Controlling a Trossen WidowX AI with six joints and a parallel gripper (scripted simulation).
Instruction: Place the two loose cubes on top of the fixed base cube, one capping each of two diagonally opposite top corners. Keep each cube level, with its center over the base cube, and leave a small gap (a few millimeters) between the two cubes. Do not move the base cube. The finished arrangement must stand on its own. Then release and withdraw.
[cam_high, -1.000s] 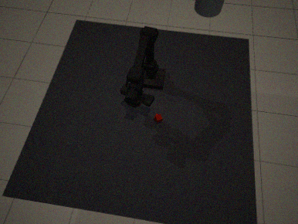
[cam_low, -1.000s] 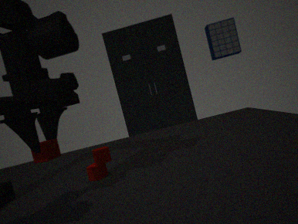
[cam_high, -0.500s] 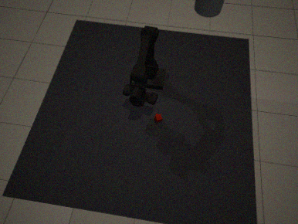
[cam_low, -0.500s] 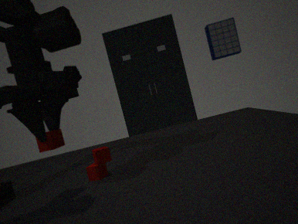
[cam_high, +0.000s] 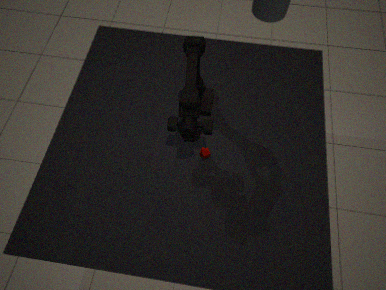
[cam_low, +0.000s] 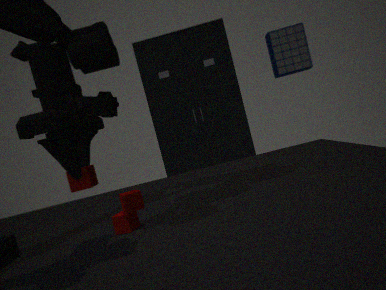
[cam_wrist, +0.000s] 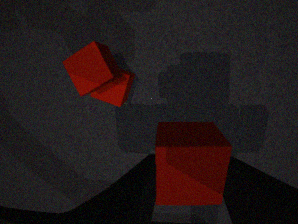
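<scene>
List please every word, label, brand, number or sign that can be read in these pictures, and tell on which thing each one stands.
No readable text in any view.
The two pale plates on the dark double door: no writing can be made out on them.
The gridded panel on the wall: its squares show no readable marks.

The dark arm reaches toward the near side. Its gripper points downward, fingers parted and gripping.
</scene>
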